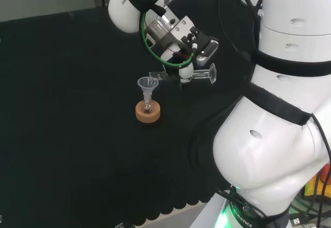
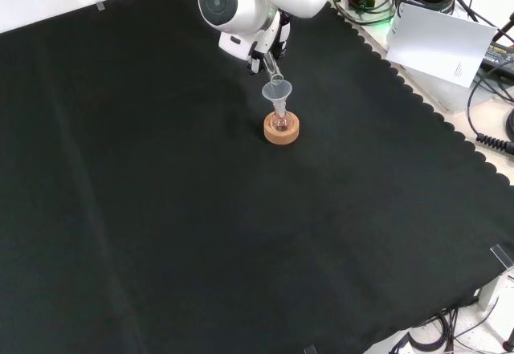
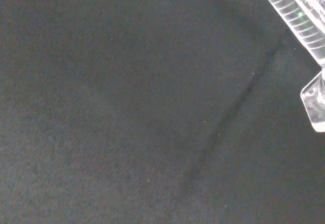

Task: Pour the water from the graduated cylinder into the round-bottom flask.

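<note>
Graduated cylinder (image 1: 182,76), clear, held by the robot hand (image 1: 185,52) with fingers curled round its middle, tipped nearly level. In head view, open mouth end to the left of the robot hand, just above the rim of a clear funnel (image 1: 148,86); flat foot (image 1: 212,74) out to the right of the robot hand. In front view, same cylinder (image 2: 273,74) slanting down below the robot hand (image 2: 269,42), with its mouth at the funnel (image 2: 277,93). Funnel set upright in the neck of a small round-bottom flask (image 1: 147,105), below and to the left of the robot hand in head view. Flask seated in a cork ring stand (image 1: 148,112) on the surface (image 1: 67,109), black cloth. Cannot tell if water is running. In wrist view, ribbed clear cylinder body (image 3: 297,16) and foot (image 3: 316,102) close to the camera.
</note>
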Robot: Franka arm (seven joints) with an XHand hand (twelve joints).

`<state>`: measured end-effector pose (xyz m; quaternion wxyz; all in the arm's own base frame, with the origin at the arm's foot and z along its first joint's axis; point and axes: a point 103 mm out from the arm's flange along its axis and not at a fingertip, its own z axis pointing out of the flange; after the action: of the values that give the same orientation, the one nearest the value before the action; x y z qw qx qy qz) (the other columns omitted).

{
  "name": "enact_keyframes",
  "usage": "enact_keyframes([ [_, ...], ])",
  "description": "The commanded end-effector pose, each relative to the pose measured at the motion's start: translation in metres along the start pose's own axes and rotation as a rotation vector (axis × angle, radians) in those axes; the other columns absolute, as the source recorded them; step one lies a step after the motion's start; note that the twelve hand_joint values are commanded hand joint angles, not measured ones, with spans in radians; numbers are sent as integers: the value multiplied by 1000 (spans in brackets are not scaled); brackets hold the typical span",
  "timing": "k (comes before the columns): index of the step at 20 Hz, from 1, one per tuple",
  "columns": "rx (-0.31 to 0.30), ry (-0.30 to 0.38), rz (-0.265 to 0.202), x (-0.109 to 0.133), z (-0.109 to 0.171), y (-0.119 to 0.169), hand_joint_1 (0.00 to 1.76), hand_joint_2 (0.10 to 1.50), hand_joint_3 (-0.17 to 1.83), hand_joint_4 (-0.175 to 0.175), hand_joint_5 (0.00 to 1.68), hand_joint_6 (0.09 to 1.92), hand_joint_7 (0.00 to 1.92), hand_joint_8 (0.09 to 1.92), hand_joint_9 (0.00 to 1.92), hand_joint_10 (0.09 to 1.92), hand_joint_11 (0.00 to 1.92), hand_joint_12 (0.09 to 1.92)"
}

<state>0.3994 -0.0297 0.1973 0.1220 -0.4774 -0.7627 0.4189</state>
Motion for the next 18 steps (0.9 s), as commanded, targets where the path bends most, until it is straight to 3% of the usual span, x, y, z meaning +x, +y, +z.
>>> enact_keyframes([
  [1,13,-3,5,-1,-1,-1,1128,1146,0,-141,933,1087,1237,349,1437,87,1301,727],
  [7,25,-27,19,-2,-2,-2,1128,1146,0,-140,933,1087,1237,348,1437,87,1301,726],
  [9,42,-27,47,0,-4,-2,1128,1146,0,-140,933,1087,1237,347,1437,87,1301,725],
  [13,38,-36,39,-1,-7,-3,1128,1146,0,-140,933,1087,1238,347,1437,87,1302,725],
  [18,46,-97,37,2,-9,-4,1128,1146,0,-139,933,1087,1238,346,1436,87,1301,724],
])
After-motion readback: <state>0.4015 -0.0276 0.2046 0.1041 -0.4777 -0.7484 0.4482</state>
